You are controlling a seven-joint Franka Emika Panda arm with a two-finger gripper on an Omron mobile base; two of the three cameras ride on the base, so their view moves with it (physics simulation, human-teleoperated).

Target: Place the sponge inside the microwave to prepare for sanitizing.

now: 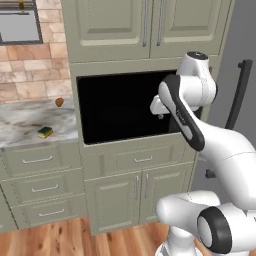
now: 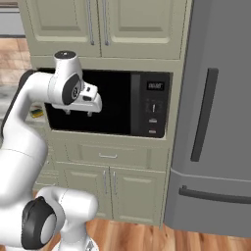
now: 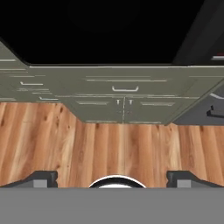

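Kitchen cabinetry in pale green is framing the left base view, with a marble bench (image 1: 30,122) running along the brick wall at left. One sponge (image 1: 45,132) is lying on that bench, well apart from the microwave (image 1: 125,107), and one small orange-brown object (image 1: 59,102) is sitting farther back near the wall. One arm is crossing in front of the dark microwave front; its hand (image 1: 159,111) is hanging near the door, carrying nothing. Risk, as a judgement: the sponge is lying far to the side of the hand, so a sweeping reach could be clipping the cabinet edge between bench and oven.

Right base view: one microwave (image 2: 105,100) with its control panel (image 2: 154,105) at right is standing beside one grey refrigerator (image 2: 215,117). The hand (image 2: 78,112) is pointing downward before the glossy door, its fingers looking empty. The sponge (image 2: 37,112) is peeking out behind the arm. The door appears closed; if so, a sponge brought now would be meeting glass, not the cavity.

Hand view: wooden floor (image 3: 109,140) and lower drawers are lying below, the black microwave (image 3: 105,30) above. Two fingertips (image 3: 41,178) are standing spread wide apart with nothing between them.
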